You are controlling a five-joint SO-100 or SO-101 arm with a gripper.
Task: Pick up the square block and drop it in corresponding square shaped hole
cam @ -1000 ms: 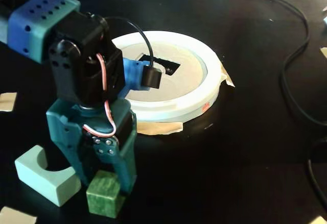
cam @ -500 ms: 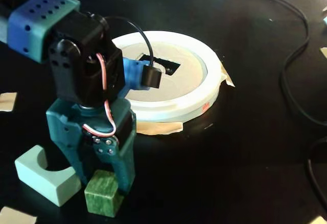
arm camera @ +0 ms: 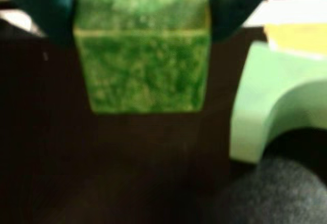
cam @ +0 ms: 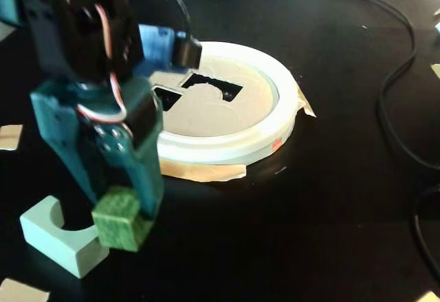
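Teal plastic pincer [cam: 118,225] with silver screws; black servo housings above, red-white wires looped, blue bracket with black cable in the fixed view.

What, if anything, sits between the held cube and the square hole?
The container's raised white rim. The gripper holds the square block above bare black table; the square shaped hole is open. The mint notched block sits aside.

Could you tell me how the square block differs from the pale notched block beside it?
The square block is dark marbled green; the notched block is plain pale mint. The square one is smaller and hangs between the jaws; the notched one lies on the table. Only the notched block has a curved cutout.
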